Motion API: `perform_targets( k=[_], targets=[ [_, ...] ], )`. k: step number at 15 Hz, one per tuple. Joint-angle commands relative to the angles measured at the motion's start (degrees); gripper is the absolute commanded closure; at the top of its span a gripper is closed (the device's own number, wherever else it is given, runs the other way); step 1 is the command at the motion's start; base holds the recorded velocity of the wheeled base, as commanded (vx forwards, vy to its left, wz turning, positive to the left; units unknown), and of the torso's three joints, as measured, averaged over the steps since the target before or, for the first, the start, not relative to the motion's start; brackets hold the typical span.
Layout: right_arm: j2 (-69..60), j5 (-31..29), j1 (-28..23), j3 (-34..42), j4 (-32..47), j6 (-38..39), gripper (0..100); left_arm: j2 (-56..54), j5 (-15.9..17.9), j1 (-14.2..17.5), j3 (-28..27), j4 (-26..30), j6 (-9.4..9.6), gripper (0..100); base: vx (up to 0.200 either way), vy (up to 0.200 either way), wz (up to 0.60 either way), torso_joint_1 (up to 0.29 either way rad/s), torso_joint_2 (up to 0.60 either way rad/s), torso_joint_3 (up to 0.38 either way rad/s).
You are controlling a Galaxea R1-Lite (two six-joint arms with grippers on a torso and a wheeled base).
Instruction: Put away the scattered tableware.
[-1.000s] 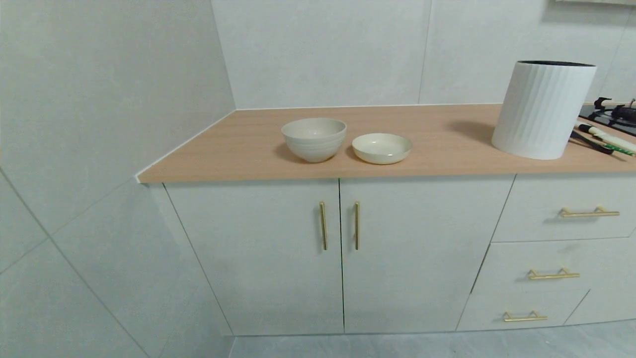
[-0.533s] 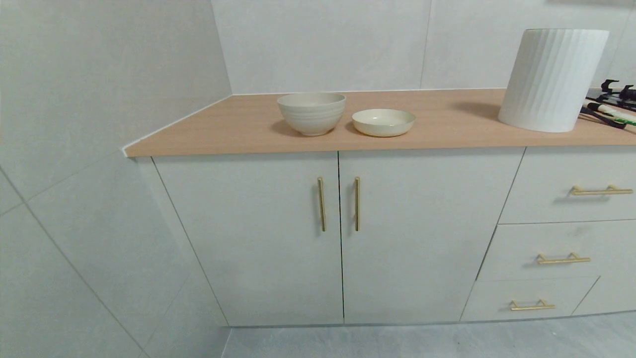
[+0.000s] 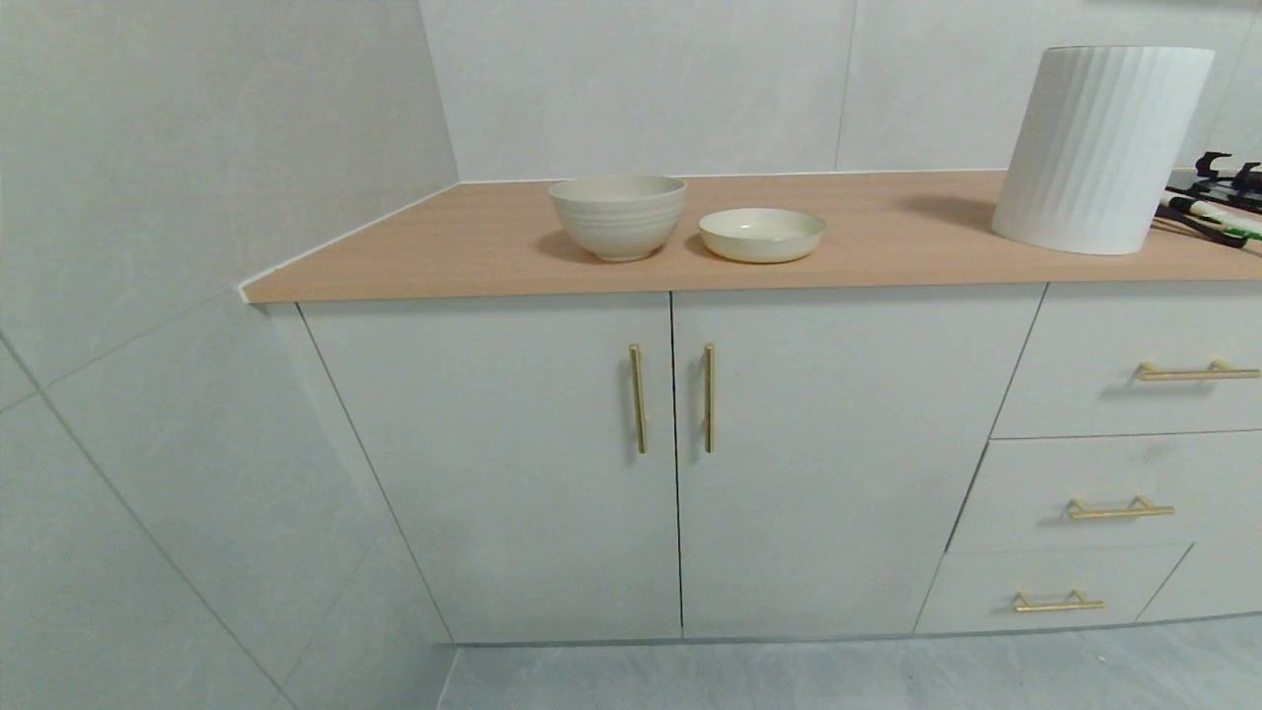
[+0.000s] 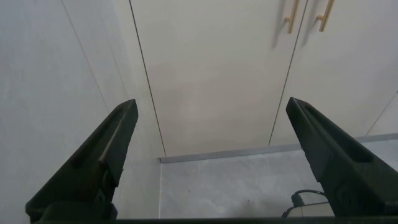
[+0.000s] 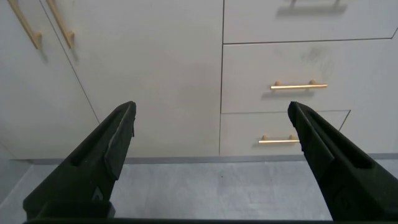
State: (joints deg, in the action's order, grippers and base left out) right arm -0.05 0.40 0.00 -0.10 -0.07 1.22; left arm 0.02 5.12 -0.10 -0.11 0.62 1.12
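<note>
A deep beige ribbed bowl (image 3: 618, 215) and a shallow cream dish (image 3: 761, 235) stand side by side on the wooden countertop (image 3: 473, 251), the bowl to the left of the dish. My left gripper (image 4: 211, 118) is open and low, facing the foot of the left cabinet door and the floor. Also open with nothing between its fingers, my right gripper (image 5: 211, 118) hangs low before the drawers.
A tall white ribbed container (image 3: 1101, 148) stands at the right of the counter, with dark utensils (image 3: 1213, 207) behind it. Below are two cabinet doors with gold handles (image 3: 639, 398) (image 3: 708, 398) and three drawers (image 3: 1121, 510). A tiled wall closes off the left side.
The whole head view has shifted: the counter and cabinet now sit higher in the picture, so the camera has moved. The bowl, dish and container keep their places on the counter.
</note>
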Motion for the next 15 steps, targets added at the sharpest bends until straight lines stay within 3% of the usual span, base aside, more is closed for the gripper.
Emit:
perform_targets(
  k=[1, 2, 13, 15],
  targets=[
    [0.05, 0.04, 0.0, 0.01, -0.01, 0.01, 0, -0.02, -0.02, 0.01, -0.07, -0.01, 0.02, 0, 0.2, 0.0, 0.0, 0.002, 0.0, 0.007],
    [0.05, 0.04, 0.0, 0.01, -0.01, 0.01, 0, -0.02, -0.02, 0.01, -0.07, -0.01, 0.11, 0, 0.2, 0.0, 0.0, 0.002, 0.0, 0.002],
    [0.05, 0.39, 0.0, 0.01, 0.07, -1.31, 0, -0.02, -0.02, 0.01, 0.02, -0.01, 0.11, 0, 0.0, 0.0, 0.0, 0.0, 0.0, 0.0],
    [1.89, 5.93, 0.44, -6.41, -0.28, -0.16, 0, -0.02, -0.02, 0.01, 0.02, -0.01, 0.11, 0, 0.0, 0.0, 0.0, 0.0, 0.0, 0.0]
  ],
)
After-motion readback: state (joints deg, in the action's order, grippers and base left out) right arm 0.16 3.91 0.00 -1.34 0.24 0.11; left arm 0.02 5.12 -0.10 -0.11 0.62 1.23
